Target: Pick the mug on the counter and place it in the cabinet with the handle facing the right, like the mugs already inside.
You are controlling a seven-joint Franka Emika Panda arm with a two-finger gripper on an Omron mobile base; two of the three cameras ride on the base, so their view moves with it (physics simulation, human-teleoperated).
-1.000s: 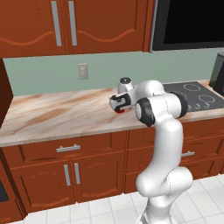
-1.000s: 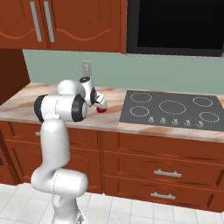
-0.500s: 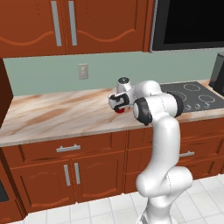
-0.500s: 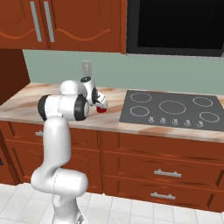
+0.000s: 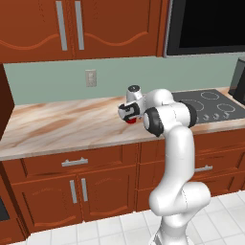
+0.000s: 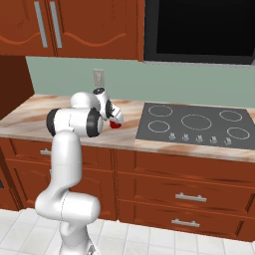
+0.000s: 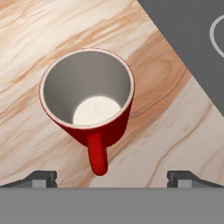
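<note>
The small red mug [image 7: 89, 107] stands upright on the marbled counter [image 7: 175, 144], its pale inside facing the hand camera. Its red loop handle [image 7: 97, 155] points toward the gap between my fingertips [image 7: 41, 178]. My gripper [image 7: 111, 179] is open just above the mug and holds nothing. From the base, the gripper [image 5: 125, 114] hangs over the mug [image 5: 131, 120] near the counter's [image 5: 67, 127] middle, left of the cooktop. The right base view shows the gripper [image 6: 117, 117] above the mug [image 6: 115, 125]. A plain reddish-brown panel [image 5: 5, 103] stands at the far left; the cabinet's inside is out of view.
A dark cooktop [image 6: 196, 124] lies in the counter right of the mug, and its corner [image 7: 192, 48] comes close. Wavy-panelled upper cabinets [image 5: 72, 26] and a black screen [image 5: 206, 24] hang above. An outlet [image 5: 90, 78] sits on the green wall. A dark appliance [image 5: 239, 79] stands far right.
The hand has sunk slightly toward the mug and the elbow has shifted a little toward the counter. The mug has stayed put and the jaws stay open.
</note>
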